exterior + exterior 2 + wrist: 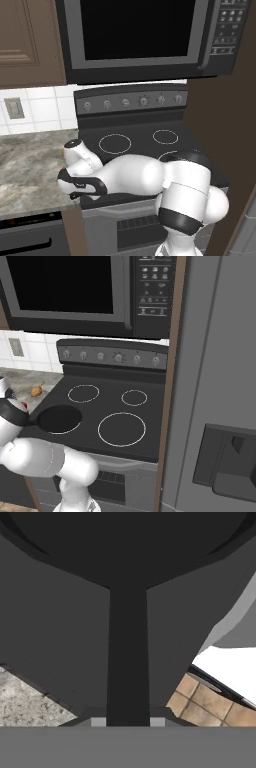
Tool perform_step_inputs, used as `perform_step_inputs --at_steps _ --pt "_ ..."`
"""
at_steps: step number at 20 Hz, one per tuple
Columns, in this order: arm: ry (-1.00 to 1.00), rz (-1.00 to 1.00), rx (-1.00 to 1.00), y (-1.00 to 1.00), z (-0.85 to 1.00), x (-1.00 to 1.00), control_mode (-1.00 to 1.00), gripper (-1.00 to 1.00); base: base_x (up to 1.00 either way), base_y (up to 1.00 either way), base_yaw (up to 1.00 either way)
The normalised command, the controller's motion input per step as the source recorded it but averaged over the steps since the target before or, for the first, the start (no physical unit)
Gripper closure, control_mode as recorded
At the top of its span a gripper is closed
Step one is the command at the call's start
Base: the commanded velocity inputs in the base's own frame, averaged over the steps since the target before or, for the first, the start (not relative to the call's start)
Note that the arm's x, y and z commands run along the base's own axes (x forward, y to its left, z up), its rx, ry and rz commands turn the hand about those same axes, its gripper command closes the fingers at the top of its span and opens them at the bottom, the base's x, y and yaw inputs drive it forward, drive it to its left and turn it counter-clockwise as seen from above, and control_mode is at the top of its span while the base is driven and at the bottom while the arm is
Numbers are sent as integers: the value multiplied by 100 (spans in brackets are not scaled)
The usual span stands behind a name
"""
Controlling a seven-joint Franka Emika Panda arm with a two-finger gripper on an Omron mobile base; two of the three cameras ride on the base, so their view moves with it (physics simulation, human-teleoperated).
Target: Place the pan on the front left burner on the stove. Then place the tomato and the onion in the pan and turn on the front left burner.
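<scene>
The black pan (60,418) lies flat on the stove (152,423), over the front left burner (66,432), whose white ring peeks out at the pan's near rim. In the hand view the pan's long handle (128,662) runs straight up from my gripper (128,722), one fingertip (98,722) on each side. The tan onion (36,391) rests on the counter left of the stove. A bit of the red tomato (23,405) shows beside my hand, partly hidden by it. In the left base view my arm (130,175) covers the stove's front left.
A microwave (65,286) hangs over the stove, and knobs (117,357) line its back panel. A grey fridge (215,406) walls off the right side. Stone counter (30,160) extends to the left. The other burner rings (121,429) are bare.
</scene>
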Motion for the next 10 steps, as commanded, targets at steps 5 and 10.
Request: perform_step_inputs --at_steps 5,10 --pt "0 0 0 2 -20 0 -100 100 0 0 0" --pt "0 -1 0 0 -20 9 -100 100 0 0 0"
